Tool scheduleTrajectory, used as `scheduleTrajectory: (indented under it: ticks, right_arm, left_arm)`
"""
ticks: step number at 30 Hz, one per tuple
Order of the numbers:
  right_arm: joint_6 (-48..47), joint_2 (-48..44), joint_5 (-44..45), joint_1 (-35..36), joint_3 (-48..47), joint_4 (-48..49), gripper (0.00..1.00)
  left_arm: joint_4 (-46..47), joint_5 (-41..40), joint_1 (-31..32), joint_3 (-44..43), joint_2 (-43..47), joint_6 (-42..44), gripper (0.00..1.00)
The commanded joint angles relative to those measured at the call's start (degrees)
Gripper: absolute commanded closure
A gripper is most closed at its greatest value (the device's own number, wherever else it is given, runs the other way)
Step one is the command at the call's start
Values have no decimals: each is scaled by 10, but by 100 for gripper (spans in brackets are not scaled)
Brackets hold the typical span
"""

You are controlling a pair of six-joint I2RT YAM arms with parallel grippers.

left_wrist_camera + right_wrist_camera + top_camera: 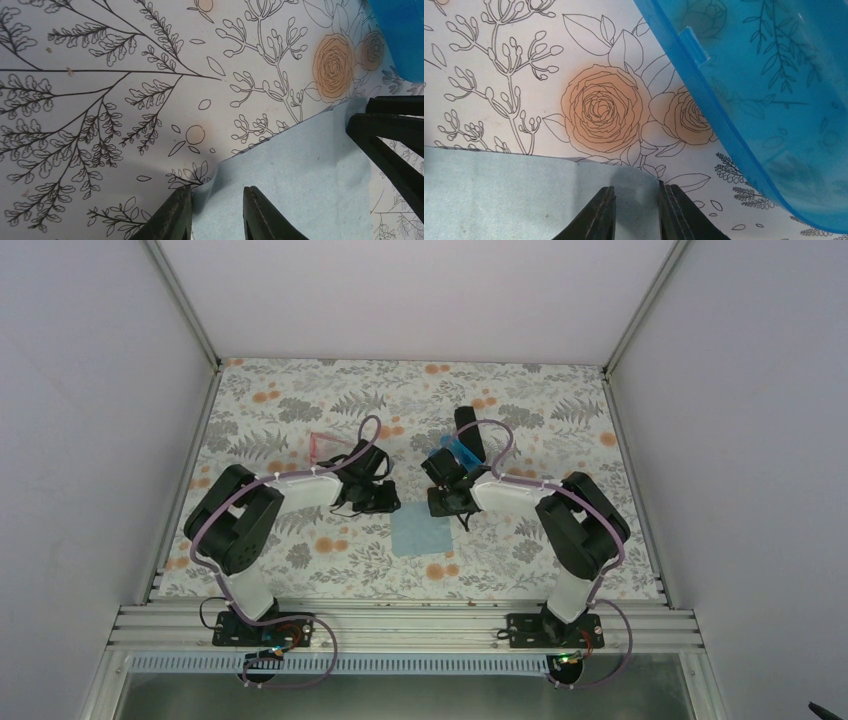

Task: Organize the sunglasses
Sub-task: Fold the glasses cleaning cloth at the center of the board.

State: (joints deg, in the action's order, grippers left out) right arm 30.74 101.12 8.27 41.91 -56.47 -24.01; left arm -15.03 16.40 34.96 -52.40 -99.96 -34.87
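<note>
Left gripper (216,194) and right gripper (635,192) straddle the cloth (300,170) edge, fingers narrowly parted — clamping nothing. A clear pink case lies just beyond the left gripper — the nearer one; its long axis is unclear.

cloth (421,532): light blue, flat on floral table (290,405) | blue case (458,452): just behind, apparently open

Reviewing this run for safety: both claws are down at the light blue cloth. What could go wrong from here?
1. The left claw and right claw sit close together over the same edge of the light blue cloth; they might collide.
2. The blue case lies close to the right claw; lifting the cloth could knock it.
3. A clear pink case lies just beyond the left arm; a swing might sweep it.
</note>
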Motion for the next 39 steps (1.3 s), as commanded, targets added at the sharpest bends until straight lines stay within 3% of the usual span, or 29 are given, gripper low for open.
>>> scheduleTrajectory:
  ticks: [1,16,23,31,39]
  right_arm:
    - [-11,16,11,-2,6,5,75]
    - [-18,30,16,-2,-4,9,80]
    - [-17,34,54,-2,-13,-7,74]
    - [-31,30,13,-2,-4,9,95]
    - [-29,22,38,-2,-19,17,96]
  left_arm:
    - [-29,-6,5,2,-28,8,73]
    - [-36,-26,6,-8,-31,7,94]
    - [-37,-32,6,-12,-31,9,98]
    - [-37,-33,5,-18,-29,11,98]
    - [-37,-46,4,-40,-12,14,98]
